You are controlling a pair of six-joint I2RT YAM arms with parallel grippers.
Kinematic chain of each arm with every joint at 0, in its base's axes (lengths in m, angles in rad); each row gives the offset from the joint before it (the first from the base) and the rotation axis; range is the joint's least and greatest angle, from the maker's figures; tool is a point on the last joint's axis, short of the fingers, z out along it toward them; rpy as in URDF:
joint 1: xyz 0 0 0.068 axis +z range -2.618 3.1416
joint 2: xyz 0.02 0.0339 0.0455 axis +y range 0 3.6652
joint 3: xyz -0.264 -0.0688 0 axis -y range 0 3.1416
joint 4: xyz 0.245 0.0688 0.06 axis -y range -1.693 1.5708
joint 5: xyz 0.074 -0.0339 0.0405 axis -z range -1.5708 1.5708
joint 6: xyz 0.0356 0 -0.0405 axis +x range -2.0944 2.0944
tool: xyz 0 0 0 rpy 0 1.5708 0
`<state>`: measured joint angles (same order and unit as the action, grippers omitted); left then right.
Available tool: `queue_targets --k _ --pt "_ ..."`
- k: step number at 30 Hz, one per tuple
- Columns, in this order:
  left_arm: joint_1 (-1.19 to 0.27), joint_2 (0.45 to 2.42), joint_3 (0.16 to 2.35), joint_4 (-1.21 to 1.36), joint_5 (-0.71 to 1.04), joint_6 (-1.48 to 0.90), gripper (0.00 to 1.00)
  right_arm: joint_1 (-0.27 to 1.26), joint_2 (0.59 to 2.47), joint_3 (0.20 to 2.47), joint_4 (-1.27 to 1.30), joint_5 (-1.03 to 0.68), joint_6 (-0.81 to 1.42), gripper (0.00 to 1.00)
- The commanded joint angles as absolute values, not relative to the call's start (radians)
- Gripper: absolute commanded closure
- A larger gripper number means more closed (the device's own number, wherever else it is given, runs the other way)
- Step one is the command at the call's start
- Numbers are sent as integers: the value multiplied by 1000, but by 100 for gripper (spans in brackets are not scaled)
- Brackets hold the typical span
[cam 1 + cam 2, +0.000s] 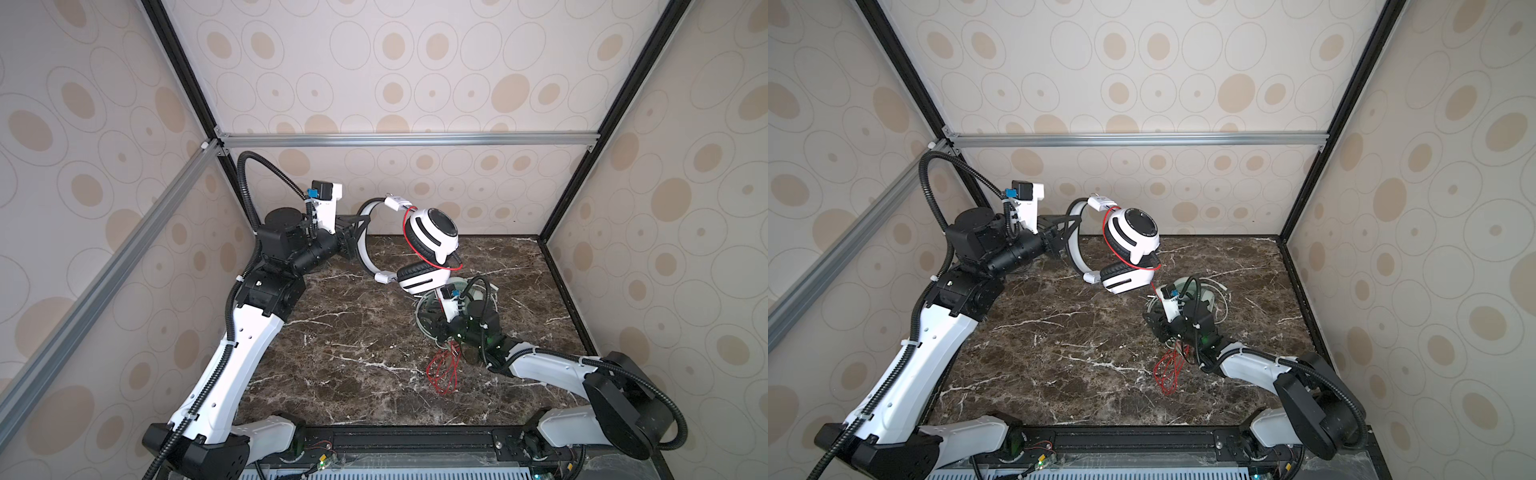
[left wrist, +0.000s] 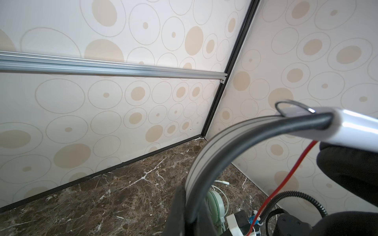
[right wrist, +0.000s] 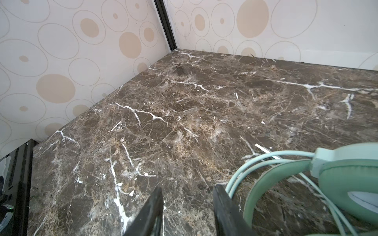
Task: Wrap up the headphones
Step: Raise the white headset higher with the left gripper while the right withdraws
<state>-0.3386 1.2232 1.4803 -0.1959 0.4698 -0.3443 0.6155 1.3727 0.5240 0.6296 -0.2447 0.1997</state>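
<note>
The white headphones [image 1: 432,237] [image 1: 1133,237] with black ear pads hang in the air over the back of the table. My left gripper [image 1: 355,235] [image 1: 1065,239] [image 2: 190,214] is shut on their headband [image 2: 214,147]. Their thin red cord [image 2: 294,169] drops to a loose heap [image 1: 442,370] [image 1: 1169,372] on the marble. The mint-green headphones [image 3: 347,183] [image 1: 1210,297] [image 2: 215,204] lie flat on the table. My right gripper [image 3: 188,190] [image 1: 430,324] [image 1: 1152,324] is low beside them and open, with only marble between its fingers. The green cord [image 3: 255,163] runs just outside one finger.
The dark marble table [image 1: 353,353] is boxed in by patterned walls at the back and both sides, with black corner posts [image 1: 552,224]. A black rail [image 1: 415,440] runs along the front edge. The right arm covers part of the green headset in both top views.
</note>
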Motion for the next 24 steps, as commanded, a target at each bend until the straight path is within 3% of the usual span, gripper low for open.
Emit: queue_targets --k 1,12,18,24 --pt "-334 1209 1577 -98 428 -427 100 613 1387 504 717 -261 223 61" --pt "-318 1211 1633 -69 321 -484 100 612 1307 497 689 -279 222 83" --pt "-310 1220 1634 -62 257 -512 100 614 1244 472 621 -255 197 88" --pt "-307 1210 1571 -36 139 -547 100 680 1233 494 480 -112 136 94"
